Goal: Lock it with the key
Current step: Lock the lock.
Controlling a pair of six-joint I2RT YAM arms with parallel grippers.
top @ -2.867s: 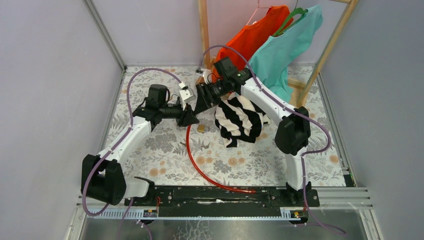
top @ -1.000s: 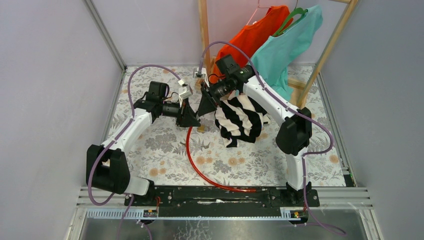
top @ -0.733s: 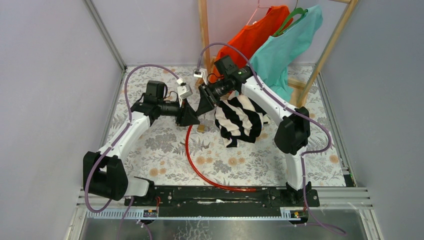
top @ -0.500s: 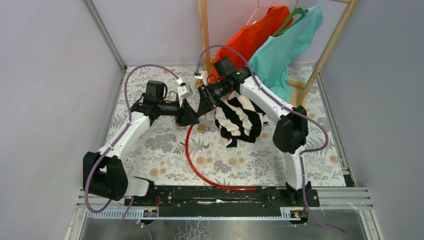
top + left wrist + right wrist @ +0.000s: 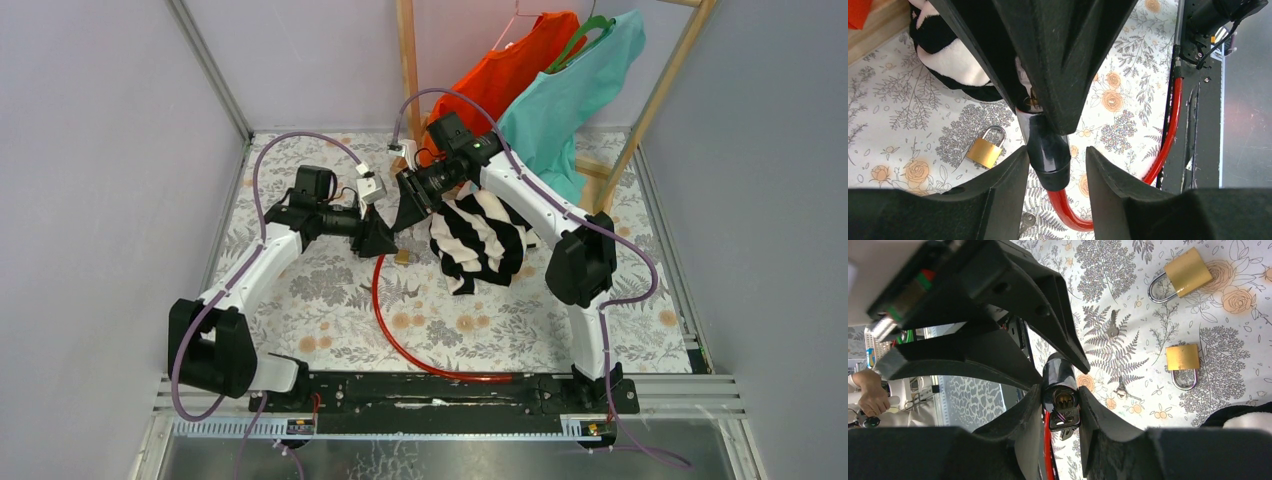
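A red cable (image 5: 385, 310) ends in a black lock head (image 5: 1048, 150), held above the floral mat. My right gripper (image 5: 1060, 390) is shut on that lock head (image 5: 1057, 372). A black-headed key (image 5: 1064, 419) hangs at its keyhole face. My left gripper (image 5: 1056, 151) is open, its fingers either side of the lock head with a gap on the right side. The two grippers meet nose to nose at mid-table (image 5: 392, 228). A small silvery-grey key (image 5: 1112, 326) lies on the mat, another (image 5: 1121, 389) lies nearby, and one (image 5: 1025, 220) shows below my left finger.
Two brass padlocks (image 5: 1184, 272) (image 5: 1182, 360) lie on the mat; one (image 5: 984, 151) shows beside my left finger. A black-and-white striped cloth (image 5: 480, 240) lies under the right arm. Orange (image 5: 510, 70) and teal (image 5: 570, 90) garments hang on a wooden rack (image 5: 408, 60) behind.
My left gripper's jaws have spread apart and let go of the lock head. The right gripper has closed on it. Both arms have shifted only slightly.
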